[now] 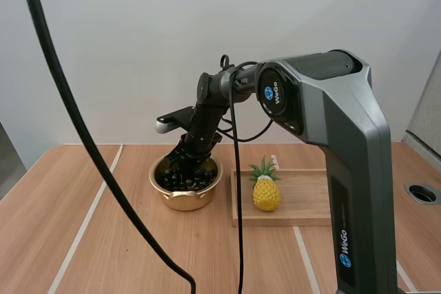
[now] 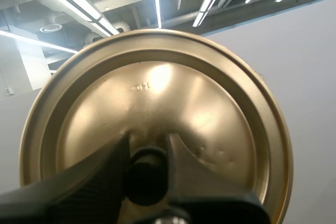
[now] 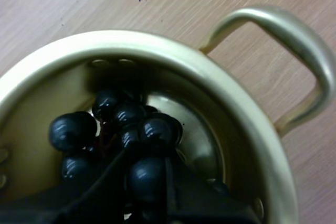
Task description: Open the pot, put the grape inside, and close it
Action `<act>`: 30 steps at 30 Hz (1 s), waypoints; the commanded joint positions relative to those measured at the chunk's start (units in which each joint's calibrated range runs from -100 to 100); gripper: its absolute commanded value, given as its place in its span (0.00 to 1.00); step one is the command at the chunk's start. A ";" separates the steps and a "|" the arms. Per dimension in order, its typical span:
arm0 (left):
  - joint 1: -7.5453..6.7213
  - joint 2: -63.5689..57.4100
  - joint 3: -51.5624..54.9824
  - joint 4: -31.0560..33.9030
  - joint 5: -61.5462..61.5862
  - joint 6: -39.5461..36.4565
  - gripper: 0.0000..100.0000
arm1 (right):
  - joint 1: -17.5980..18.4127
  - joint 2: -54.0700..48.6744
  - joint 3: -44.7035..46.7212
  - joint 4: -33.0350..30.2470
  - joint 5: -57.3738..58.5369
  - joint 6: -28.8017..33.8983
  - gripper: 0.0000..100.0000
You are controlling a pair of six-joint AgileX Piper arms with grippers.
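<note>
The gold pot [image 1: 185, 200] stands uncovered on the wooden table, and the dark bunch of grapes [image 1: 187, 179] lies inside it. My right gripper [image 1: 181, 162] reaches down into the pot from the right. Seen from the right wrist, the pot's rim [image 3: 210, 77] and one loop handle [image 3: 294, 30] surround the grapes [image 3: 142, 127], and my right gripper [image 3: 147, 179] pinches one grape of the bunch just above the pot's floor. My left gripper [image 2: 148, 148] is shut on the black knob [image 2: 147, 177] of the gold lid [image 2: 157, 87], held up in the air.
A wooden tray [image 1: 306, 204] lies just right of the pot with a yellow toy pineapple [image 1: 266, 192] on it. A round cable hole [image 1: 422, 193] sits at the table's right edge. There is free table left of and in front of the pot.
</note>
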 commanded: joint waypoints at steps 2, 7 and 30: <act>-0.07 0.18 -0.19 -1.26 -1.29 -0.19 0.00 | 0.02 0.08 0.05 0.06 -2.60 0.46 0.00; -0.07 0.18 -0.19 -1.26 -0.50 -0.19 0.00 | 0.02 0.08 0.05 0.06 -2.60 1.21 0.00; -0.07 0.18 -0.19 -1.26 -0.50 -0.19 0.00 | 0.02 -0.88 -0.11 -0.04 -1.94 4.87 1.00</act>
